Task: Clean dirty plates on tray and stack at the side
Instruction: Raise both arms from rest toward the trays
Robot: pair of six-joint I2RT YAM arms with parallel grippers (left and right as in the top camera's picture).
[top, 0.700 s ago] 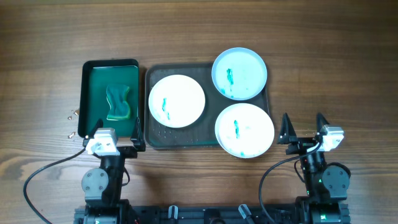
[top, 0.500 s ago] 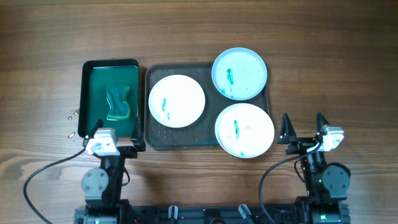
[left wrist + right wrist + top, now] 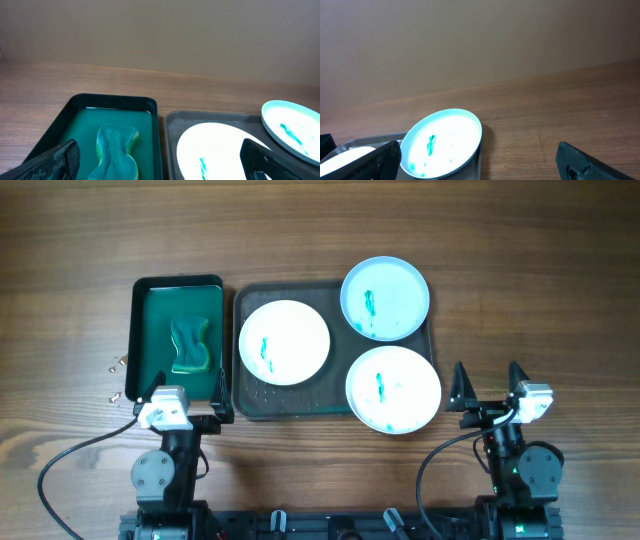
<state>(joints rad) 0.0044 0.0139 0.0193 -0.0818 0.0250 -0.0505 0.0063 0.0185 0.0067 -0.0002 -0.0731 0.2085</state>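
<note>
The dark grey-green tray point(image 3: 250, 405) holds three plates with teal smears. A white plate point(image 3: 284, 342) lies at its left, a second white plate point(image 3: 393, 389) at its front right, and a pale blue plate point(image 3: 385, 298) at its back right, over the rim. My left gripper point(image 3: 190, 392) is open and empty at the near edge, in front of the bright green tray. My right gripper point(image 3: 487, 383) is open and empty, right of the front white plate. The left wrist view shows the left white plate point(image 3: 215, 150); the right wrist view shows the blue plate point(image 3: 442, 141).
A smaller bright green tray point(image 3: 150, 310) left of the big tray holds a green-and-yellow sponge point(image 3: 192, 345), also in the left wrist view point(image 3: 117, 155). Small metal bits point(image 3: 115, 364) lie on the wood to its left. Bare wooden table point(image 3: 540, 300) spreads to the right.
</note>
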